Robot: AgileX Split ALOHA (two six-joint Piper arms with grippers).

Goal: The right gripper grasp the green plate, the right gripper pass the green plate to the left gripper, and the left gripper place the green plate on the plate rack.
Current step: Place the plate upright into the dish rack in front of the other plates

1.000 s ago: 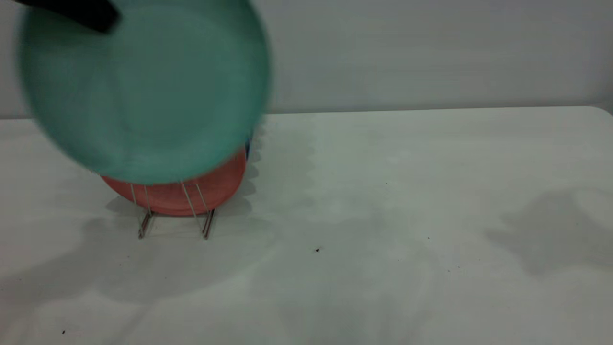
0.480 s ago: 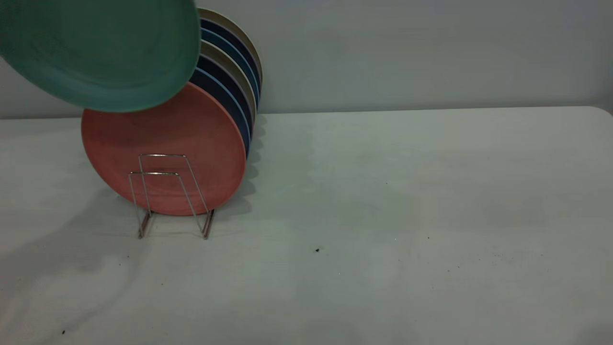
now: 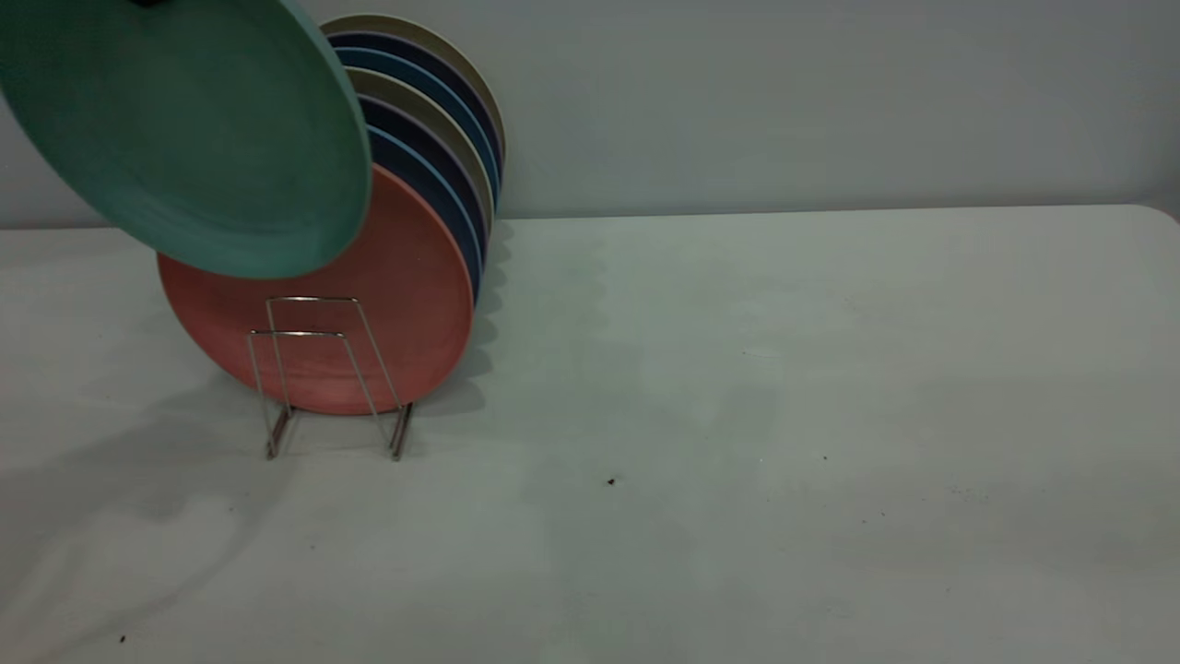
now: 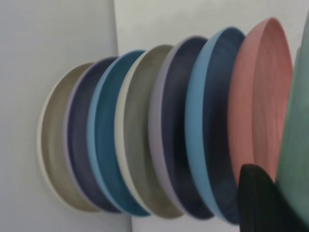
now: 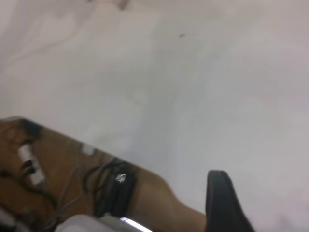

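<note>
Seven plates stand in the plate rack (image 3: 323, 369), the pink plate (image 3: 387, 304) frontmost. One green plate (image 3: 184, 138) hangs tilted above it, pinched in the left claw (image 4: 270, 203), lower and steeper than half a second ago. Right claw (image 5: 224, 203): grip unclear.

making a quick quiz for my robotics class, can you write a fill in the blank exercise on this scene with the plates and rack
1. The plate held in the air above the rack is ____ in colour.
2. The front plate standing in the rack, nearest the camera in the exterior view, is ____.
3. The left tool is shut on the ____ plate.
4. The two front wire loops of the rack hold ____ plates.

Missing words: green; pink; green; no
</note>
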